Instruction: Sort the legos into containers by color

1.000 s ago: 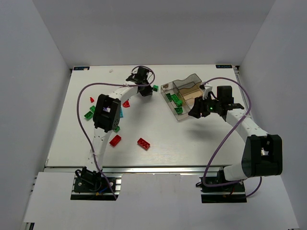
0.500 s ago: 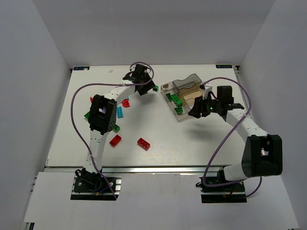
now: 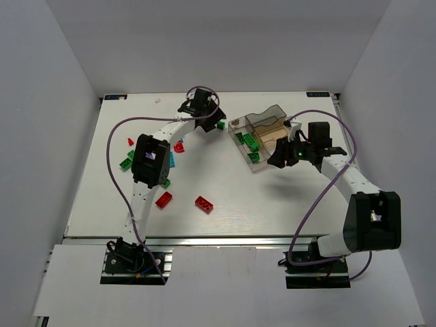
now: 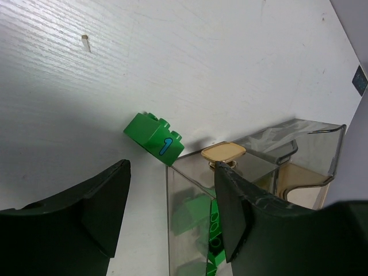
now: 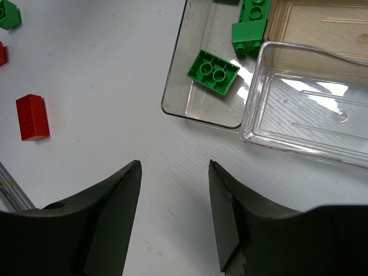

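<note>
Glossy plastic on a matt table [image 4: 172, 52]
Ahead of the left gripper [image 4: 171, 172]: shiny green brick [image 4: 154, 137], clear brownish tray [image 4: 259, 149] (walls mirror-glossy); matt black fingers [image 4: 98, 207]; the table white, finely grained.

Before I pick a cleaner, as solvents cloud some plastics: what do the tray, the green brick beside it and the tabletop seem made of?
Tray: thin clear plastic, glossy, brownish tint; see-through, with glints.
Green brick: hard opaque moulded plastic, slight sheen, crisp studs.
Tabletop: white, matte, fine grain-like lines; painted wood or laminate, hard to tell.
</note>
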### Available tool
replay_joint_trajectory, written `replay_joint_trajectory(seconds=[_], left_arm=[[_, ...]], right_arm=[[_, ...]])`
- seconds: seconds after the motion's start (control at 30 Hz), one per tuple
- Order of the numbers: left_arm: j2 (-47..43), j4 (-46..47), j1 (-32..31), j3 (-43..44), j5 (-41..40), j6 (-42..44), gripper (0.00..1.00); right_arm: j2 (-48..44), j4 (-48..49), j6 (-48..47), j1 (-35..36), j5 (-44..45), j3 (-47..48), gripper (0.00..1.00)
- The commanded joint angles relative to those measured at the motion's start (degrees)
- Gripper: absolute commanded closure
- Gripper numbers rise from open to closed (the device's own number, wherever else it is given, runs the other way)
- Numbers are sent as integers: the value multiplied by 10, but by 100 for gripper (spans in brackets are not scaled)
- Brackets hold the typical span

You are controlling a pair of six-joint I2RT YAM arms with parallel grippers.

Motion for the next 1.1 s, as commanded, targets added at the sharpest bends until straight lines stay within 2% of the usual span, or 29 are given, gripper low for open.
replay_joint_trajectory(seconds=[0.0, 0.47, 0.7, 1.07], left_arm=[[10, 1, 0, 28, 17, -23, 30], [48, -14, 0, 64, 18, -66, 32], [50, -33, 6, 63, 17, -66, 42], [48, -33, 6, 54, 28, -65, 72]], right_arm=[[-17, 10, 2, -2, -8, -5, 44], [-16, 12, 2, -2, -2, -4, 44], [-21, 15, 5, 0, 0, -10, 44], [-22, 17, 4, -3, -3, -12, 44]])
